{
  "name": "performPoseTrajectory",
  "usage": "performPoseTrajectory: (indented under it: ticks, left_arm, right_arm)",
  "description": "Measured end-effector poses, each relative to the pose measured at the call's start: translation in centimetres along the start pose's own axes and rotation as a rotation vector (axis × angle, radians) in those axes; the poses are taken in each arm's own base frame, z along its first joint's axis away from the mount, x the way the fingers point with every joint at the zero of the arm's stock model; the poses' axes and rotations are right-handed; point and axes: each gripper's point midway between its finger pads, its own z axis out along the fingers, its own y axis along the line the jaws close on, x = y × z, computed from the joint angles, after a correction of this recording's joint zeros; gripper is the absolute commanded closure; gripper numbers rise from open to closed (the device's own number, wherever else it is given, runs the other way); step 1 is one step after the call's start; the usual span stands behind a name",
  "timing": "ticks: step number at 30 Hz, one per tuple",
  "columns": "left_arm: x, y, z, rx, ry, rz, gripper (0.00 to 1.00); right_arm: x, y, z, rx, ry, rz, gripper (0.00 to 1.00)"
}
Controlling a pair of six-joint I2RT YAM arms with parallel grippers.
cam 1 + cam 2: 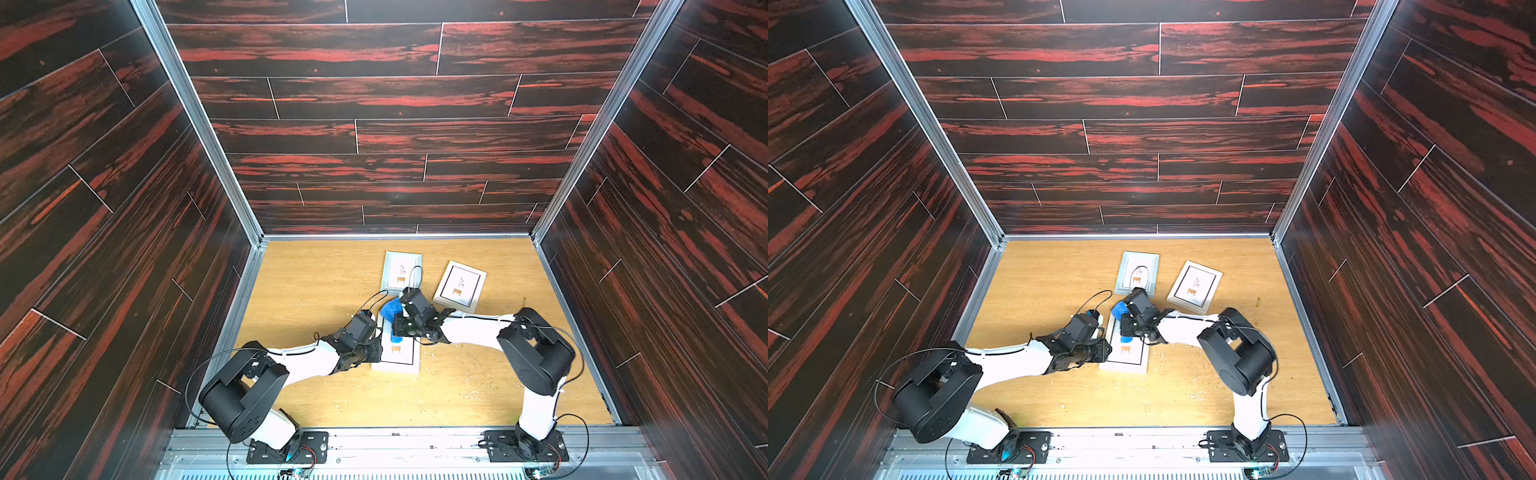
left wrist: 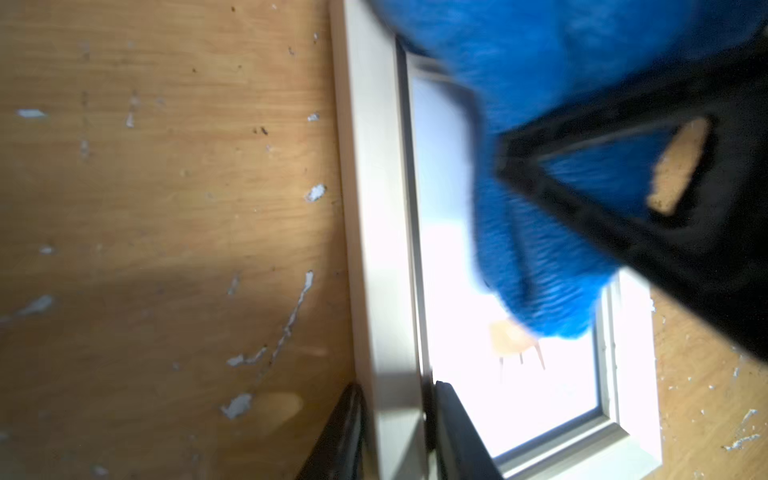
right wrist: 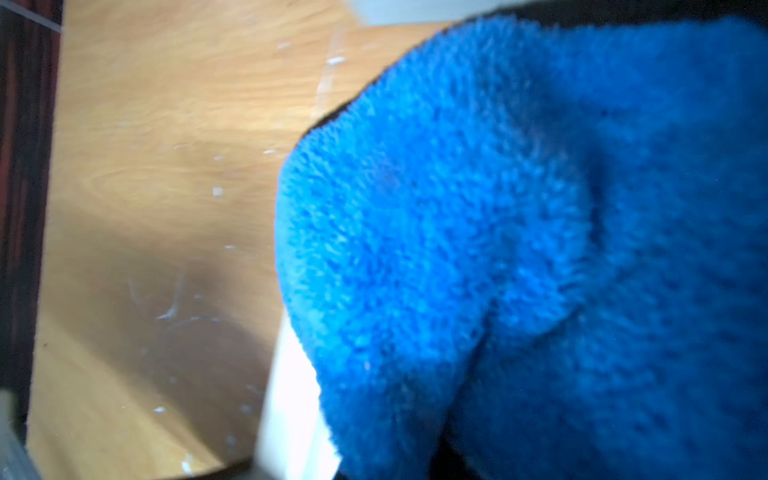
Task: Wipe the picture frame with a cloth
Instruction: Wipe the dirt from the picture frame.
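cloth [image 1: 390, 309] bunched in the right claw [image 1: 397, 327], on the near picture frame [image 1: 398, 358].
right claw is clamped tight on the blue cloth over the frame's far half. left claw [image 2: 399, 432] is narrow, its fingers [image 2: 457, 436] pinching the frame's side rail. the frame lies flat on the wooden surface [image 1: 311, 291], with a grey-framed print [image 1: 401, 272] and a white-framed print [image 1: 459, 286] beyond it.

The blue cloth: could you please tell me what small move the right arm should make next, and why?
Probably drag the cloth down the near frame toward its near end: the right pincer holds it bunched over that frame's far half, the left pincer clamps the side rail, and the chair print lies uncovered.
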Motion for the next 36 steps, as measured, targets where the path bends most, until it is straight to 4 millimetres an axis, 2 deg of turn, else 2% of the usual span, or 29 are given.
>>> performPoseTrajectory:
  ticks: [3,5,9,12,18,21,25,29,32,36]
  left_arm:
    - [0.0,0.0,0.0,0.003,-0.006,-0.004,0.76]
    - [0.0,0.1,0.0,0.006,-0.012,-0.007,0.76]
    - [-0.1,0.1,0.0,0.008,-0.021,-0.011,0.76]
    - [-0.2,0.1,0.1,0.006,-0.025,-0.013,0.76]
    - [-0.2,0.1,0.1,0.001,-0.029,-0.021,0.76]
    - [-0.2,0.1,0.1,-0.002,-0.031,-0.026,0.76]
    - [-0.2,0.1,0.1,-0.005,-0.033,-0.029,0.77]
    - [-0.2,0.1,0.1,-0.005,-0.033,-0.033,0.77]
    - [-0.2,0.1,0.1,-0.005,-0.033,-0.037,0.77]
    - [-0.2,0.1,0.1,-0.004,-0.034,-0.051,0.77]
  right_arm:
    - [0.1,1.1,0.6,-0.013,0.009,-0.012,1.0]
    - [-0.2,0.1,0.3,0.004,0.007,0.005,1.0]
    - [-1.1,-3.3,-1.1,0.051,-0.013,0.058,1.0]
    - [-1.3,-3.4,-1.3,0.045,-0.015,0.064,1.0]
    - [0.9,0.3,-0.4,0.007,0.032,-0.003,1.0]
    - [2.3,-0.3,-1.3,0.014,0.049,-0.012,1.0]
    - [5.1,-2.2,-3.9,0.023,0.098,-0.018,1.0]
    - [7.4,-1.7,-4.7,-0.017,0.144,-0.034,1.0]
    - [6.9,-1.6,-4.6,-0.016,0.142,-0.029,1.0]
    - [3.7,-2.6,-4.0,0.012,0.091,0.002,1.0]
